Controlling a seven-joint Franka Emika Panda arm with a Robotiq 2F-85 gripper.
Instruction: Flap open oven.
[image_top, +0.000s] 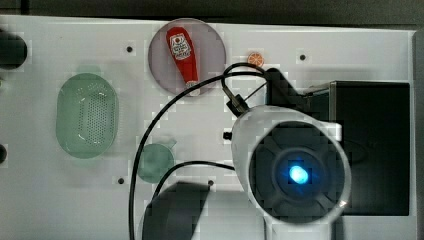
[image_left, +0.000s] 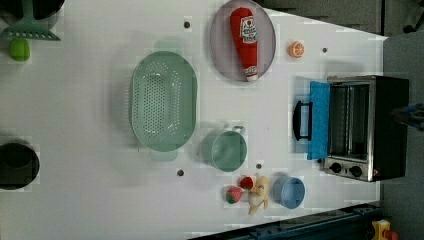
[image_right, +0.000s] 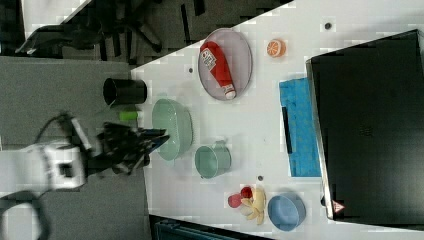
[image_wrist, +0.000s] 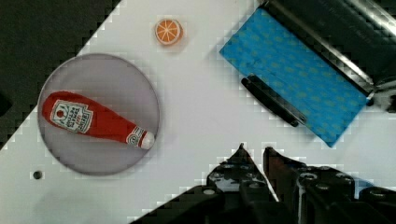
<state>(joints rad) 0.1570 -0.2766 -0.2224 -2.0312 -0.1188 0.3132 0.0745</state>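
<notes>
The oven stands at the left view's right side, its black top wide in the right view. Its blue-tinted glass door is flapped only partly open, slanting out above the white table, bar handle outward, and the inside rack is exposed. In the wrist view the door and handle lie ahead of my gripper, which is shut and holds nothing. The gripper hangs well above the table, away from the oven. In the top view my arm covers part of the oven.
A ketchup bottle lies on a grey plate, with an orange slice near the oven. On the table are a green colander, a green pot, a blue bowl and toy fruit.
</notes>
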